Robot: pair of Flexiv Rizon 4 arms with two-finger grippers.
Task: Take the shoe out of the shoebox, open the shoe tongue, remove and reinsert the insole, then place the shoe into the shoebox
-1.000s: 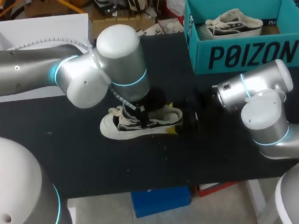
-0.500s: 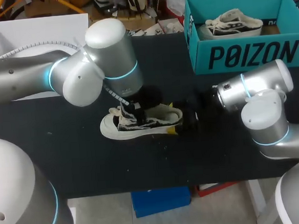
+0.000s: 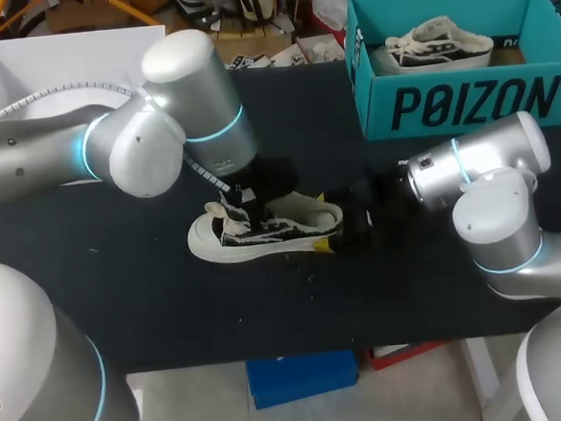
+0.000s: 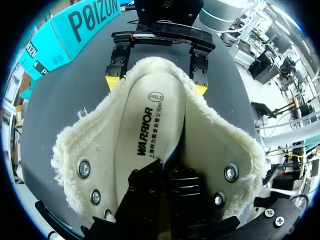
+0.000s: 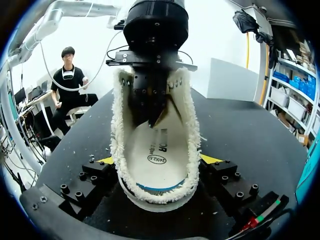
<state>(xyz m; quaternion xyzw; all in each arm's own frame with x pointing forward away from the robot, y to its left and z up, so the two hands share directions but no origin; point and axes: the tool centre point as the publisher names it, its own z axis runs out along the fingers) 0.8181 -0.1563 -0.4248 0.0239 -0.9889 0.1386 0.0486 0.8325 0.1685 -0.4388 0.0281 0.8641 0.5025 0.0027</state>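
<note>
A cream and black sneaker (image 3: pixel 263 231) lies on the black table (image 3: pixel 123 299), toe to the left. My left gripper (image 3: pixel 246 196) reaches down into its opening. In the left wrist view the left gripper (image 4: pixel 167 167) is shut on the front edge of the cream insole (image 4: pixel 150 130), which curls up inside the fleece-lined shoe (image 4: pixel 75 150). My right gripper (image 3: pixel 344 227) clamps the heel. In the right wrist view its fingertips (image 5: pixel 105 160) press the shoe (image 5: pixel 117 135) from both sides, around the insole (image 5: pixel 157 150). The teal shoebox (image 3: pixel 465 101) stands at the back right.
A second sneaker (image 3: pixel 439 43) lies inside the teal shoebox. A white open box (image 3: pixel 67 52) sits at the back left, behind my left arm. Bare black table stretches in front of the shoe to the front edge.
My left arm's wrist has swung left and back while its fingers stay in the shoe's opening. The shoe and the right arm have not moved.
</note>
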